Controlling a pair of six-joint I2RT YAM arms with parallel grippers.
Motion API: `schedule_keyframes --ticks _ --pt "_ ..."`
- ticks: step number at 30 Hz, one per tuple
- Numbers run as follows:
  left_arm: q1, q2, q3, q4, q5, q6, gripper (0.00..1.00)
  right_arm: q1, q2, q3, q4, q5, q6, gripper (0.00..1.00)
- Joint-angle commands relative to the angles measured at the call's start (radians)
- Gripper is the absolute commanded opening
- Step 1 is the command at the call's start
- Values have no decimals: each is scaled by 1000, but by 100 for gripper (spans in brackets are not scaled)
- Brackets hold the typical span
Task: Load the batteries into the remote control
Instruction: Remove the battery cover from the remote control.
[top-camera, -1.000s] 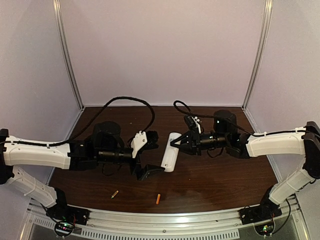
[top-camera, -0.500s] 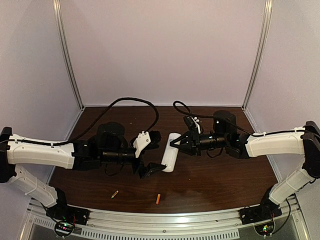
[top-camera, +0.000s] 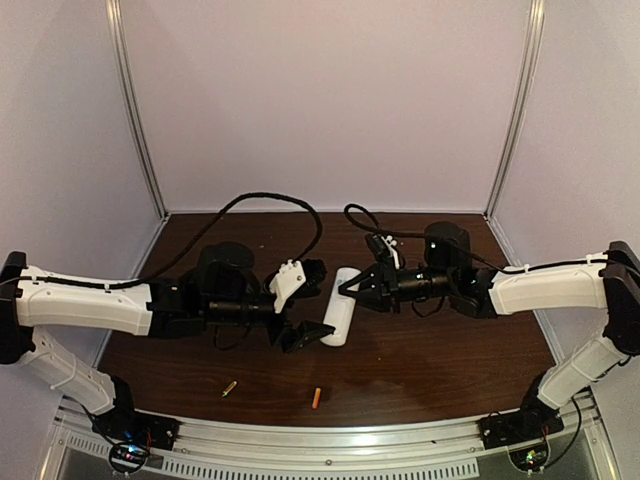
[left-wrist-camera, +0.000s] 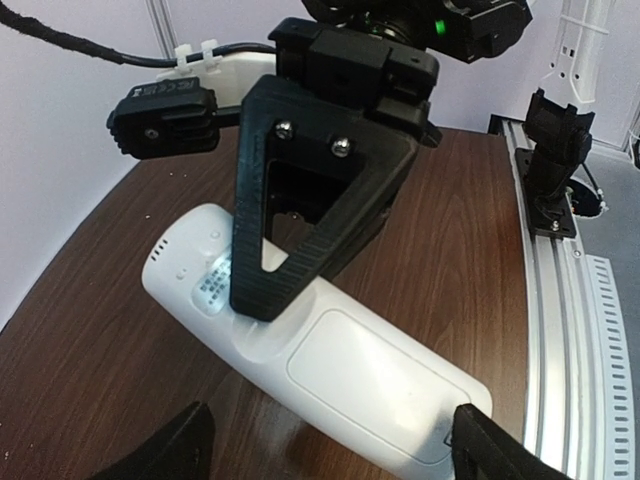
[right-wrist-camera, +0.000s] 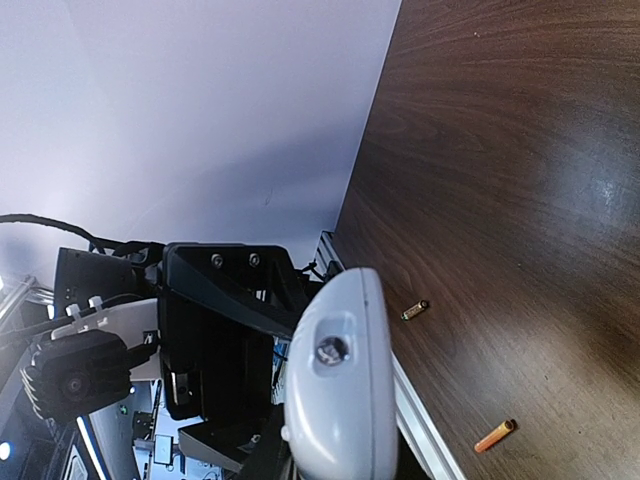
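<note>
The white remote control (top-camera: 340, 305) hangs over the middle of the table with its back side up and its battery cover (left-wrist-camera: 380, 375) closed. My right gripper (top-camera: 353, 289) is shut on its far end; one finger (left-wrist-camera: 310, 200) lies across the back. My left gripper (top-camera: 312, 303) is open and straddles the near end, fingertips (left-wrist-camera: 170, 450) on either side. The right tip is at the remote's corner, the left one apart. The golden battery (top-camera: 229, 388) and the orange battery (top-camera: 316, 397) lie near the front edge, the golden battery (right-wrist-camera: 414, 310) and orange battery (right-wrist-camera: 494, 436) also in the right wrist view.
An aluminium rail (top-camera: 330, 440) runs along the table's front edge. Pale walls with metal posts (top-camera: 140, 120) close in the back and sides. Black cables (top-camera: 270, 200) loop over both wrists.
My left gripper has barely moved, its fingers still straddle the remote, and its jaws have narrowed a little. The right gripper and remote stayed in place.
</note>
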Motion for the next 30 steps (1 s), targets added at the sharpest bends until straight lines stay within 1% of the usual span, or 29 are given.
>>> schedule_keyframes --ticks 1,5,10,20,28,30 --pt "0 13 20 2 -44 0 84 11 12 5 48 -11 16 0" --pt "0 4 15 10 -35 -5 84 12 15 5 52 -12 19 0" --pt "-1 -8 14 11 33 -2 85 11 19 1 52 -12 15 0" --pt "4 -8 13 -16 54 2 84 11 11 5 53 -22 11 0" --pt "28 -13 17 -38 121 3 84 11 12 12 51 -32 5 0" --pt "31 -10 19 -41 117 -1 84 11 11 12 54 -34 7 0"
